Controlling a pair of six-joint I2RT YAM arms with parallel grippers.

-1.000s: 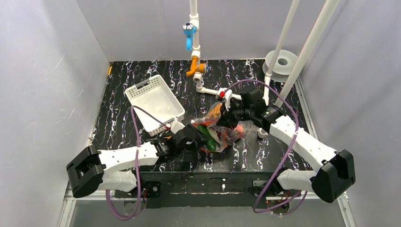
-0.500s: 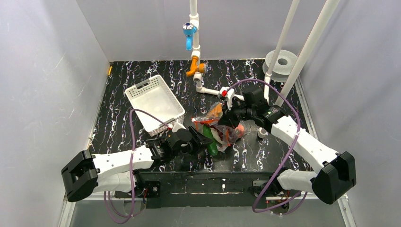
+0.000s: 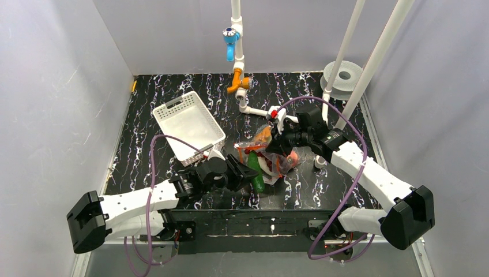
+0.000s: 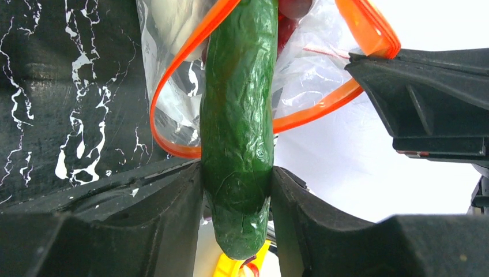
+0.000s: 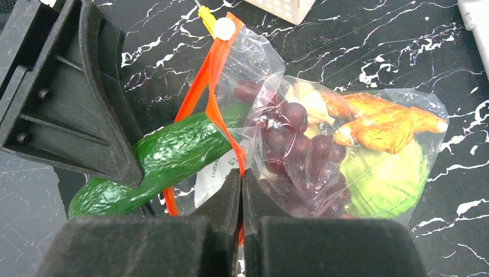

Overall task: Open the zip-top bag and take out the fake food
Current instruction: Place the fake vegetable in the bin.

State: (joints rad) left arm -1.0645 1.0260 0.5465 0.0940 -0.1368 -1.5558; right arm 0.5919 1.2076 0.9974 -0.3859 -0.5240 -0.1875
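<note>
The clear zip-top bag [image 3: 271, 151] lies at the table's middle with its orange-red zip strip [image 5: 214, 86] open. My left gripper [image 4: 236, 196] is shut on the dark green cucumber [image 4: 239, 115], which sticks halfway out of the bag's mouth; it also shows in the top view [image 3: 255, 172] and the right wrist view [image 5: 167, 156]. My right gripper [image 5: 241, 184] is shut on the zip strip at the bag's mouth. Inside the bag I see the dark red grape bunch [image 5: 294, 138], a green round vegetable [image 5: 383, 176] and an orange piece [image 5: 386, 124].
A white slotted basket [image 3: 187, 124] stands to the left behind the bag. White pipes with an orange valve [image 3: 238, 85] and a blue tap stand at the back. A white spool [image 3: 344, 78] sits at the back right.
My left gripper has pulled back toward the near edge with the cucumber, drawing it further out of the bag. The right gripper holds the bag's mouth in place.
</note>
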